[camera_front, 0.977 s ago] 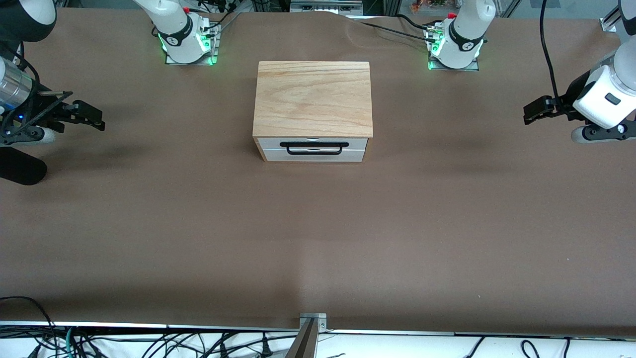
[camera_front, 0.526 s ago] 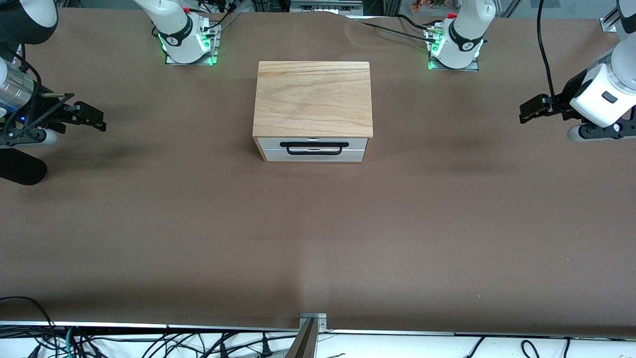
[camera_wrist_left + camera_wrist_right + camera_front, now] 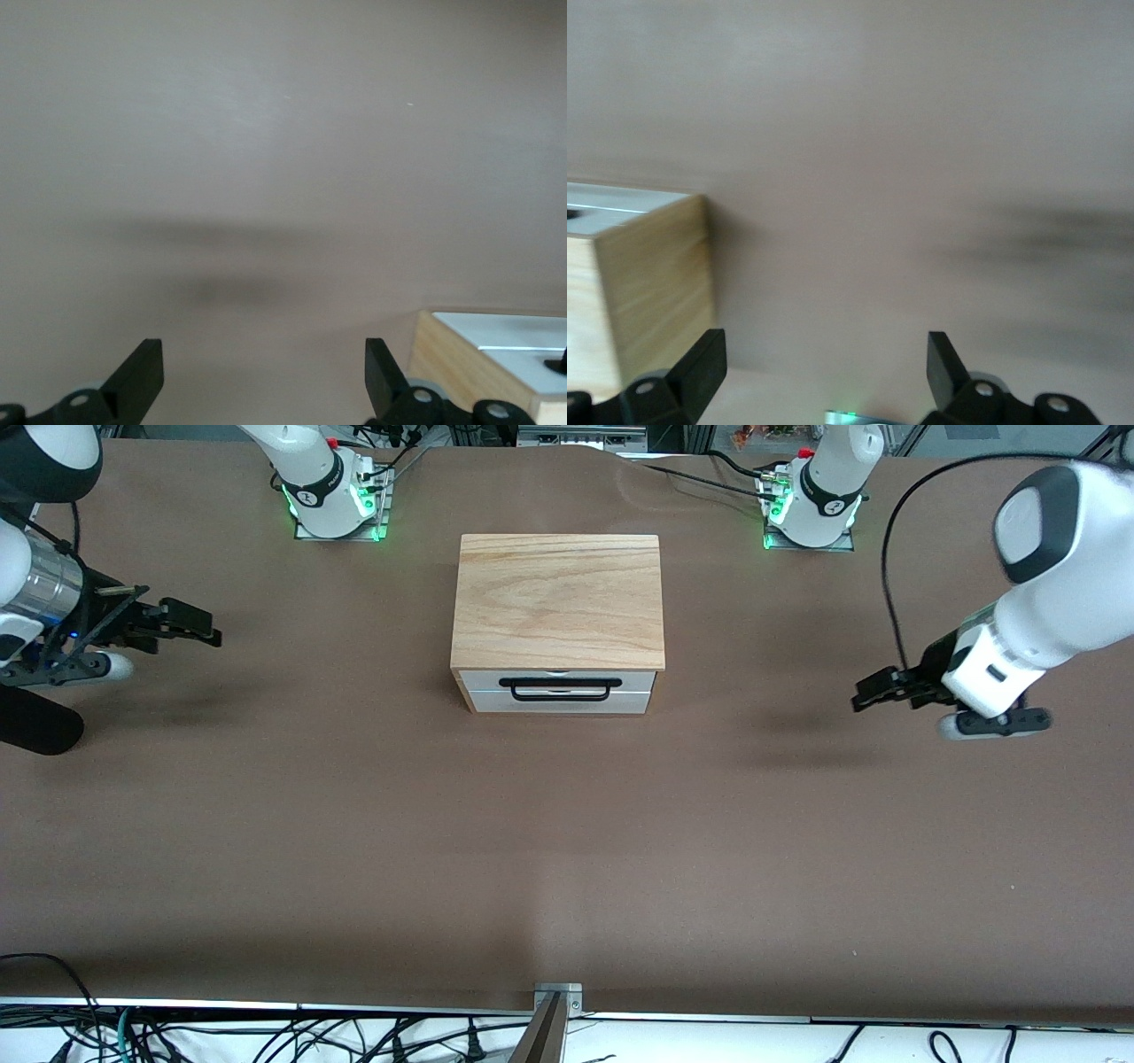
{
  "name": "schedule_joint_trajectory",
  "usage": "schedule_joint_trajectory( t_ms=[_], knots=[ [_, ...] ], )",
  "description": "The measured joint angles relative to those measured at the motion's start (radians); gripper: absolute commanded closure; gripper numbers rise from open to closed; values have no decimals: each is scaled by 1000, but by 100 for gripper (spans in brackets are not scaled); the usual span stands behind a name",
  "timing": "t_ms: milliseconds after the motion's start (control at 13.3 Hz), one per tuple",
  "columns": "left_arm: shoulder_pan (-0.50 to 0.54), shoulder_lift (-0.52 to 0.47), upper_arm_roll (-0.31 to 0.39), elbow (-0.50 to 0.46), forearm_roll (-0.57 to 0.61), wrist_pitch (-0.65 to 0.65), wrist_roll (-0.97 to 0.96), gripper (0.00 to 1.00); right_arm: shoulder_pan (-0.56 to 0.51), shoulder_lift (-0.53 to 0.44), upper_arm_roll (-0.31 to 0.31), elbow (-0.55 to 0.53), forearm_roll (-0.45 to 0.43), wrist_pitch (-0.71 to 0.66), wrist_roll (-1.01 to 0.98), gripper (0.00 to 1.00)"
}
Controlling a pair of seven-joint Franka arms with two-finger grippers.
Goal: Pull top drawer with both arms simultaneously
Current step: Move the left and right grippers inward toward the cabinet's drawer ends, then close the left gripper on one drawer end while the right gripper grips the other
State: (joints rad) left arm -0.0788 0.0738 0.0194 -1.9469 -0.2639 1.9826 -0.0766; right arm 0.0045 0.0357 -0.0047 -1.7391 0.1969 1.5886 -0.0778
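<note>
You've pulled nothing yet: the top drawer (image 3: pixel 559 692) sits closed, the right gripper (image 3: pixel 190 622) spread at its 9 o'clock, the left gripper (image 3: pixel 873 691) spread at 3 o'clock, both well apart from its handle (image 3: pixel 559 686).

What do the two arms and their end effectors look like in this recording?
Both are glossy white with black joint sections. The right arm shows a silver wrist ring; a black cable loops to the left arm. The left end effector and right end effector are black, two-fingered.

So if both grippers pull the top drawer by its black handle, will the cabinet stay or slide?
The cabinet may slide: it looks small and stands loose on the smooth table. The handle looks like stiff wire, so it probably will not bend. It is wide, so two grippers likely fit.
</note>
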Motion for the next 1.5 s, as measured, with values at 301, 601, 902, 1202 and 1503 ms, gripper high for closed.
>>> schedule_joint_trajectory(
  t_ms=[301, 601, 902, 1202, 1503],
  knots=[
    [2, 72, 0, -123, -351, 75, 282, 0, 3, 122, 1, -3, 287, -1, -32, 0],
    [2, 174, -1, -164, -718, 42, 614, 0, 8, 294, 4, -15, 584, 11, -240, 0],
    [-3, 300, -9, -168, -1037, -103, 854, 0, 14, 433, 83, -57, 824, 116, -451, 0],
    [-42, 419, -16, -167, -1317, -243, 1096, 0, 24, 483, 167, -163, 1040, 249, -679, 1],
    [-111, 513, -19, -163, -1510, -313, 1283, 8, 26, 504, 247, -282, 1310, 331, -902, 4]
  ],
)
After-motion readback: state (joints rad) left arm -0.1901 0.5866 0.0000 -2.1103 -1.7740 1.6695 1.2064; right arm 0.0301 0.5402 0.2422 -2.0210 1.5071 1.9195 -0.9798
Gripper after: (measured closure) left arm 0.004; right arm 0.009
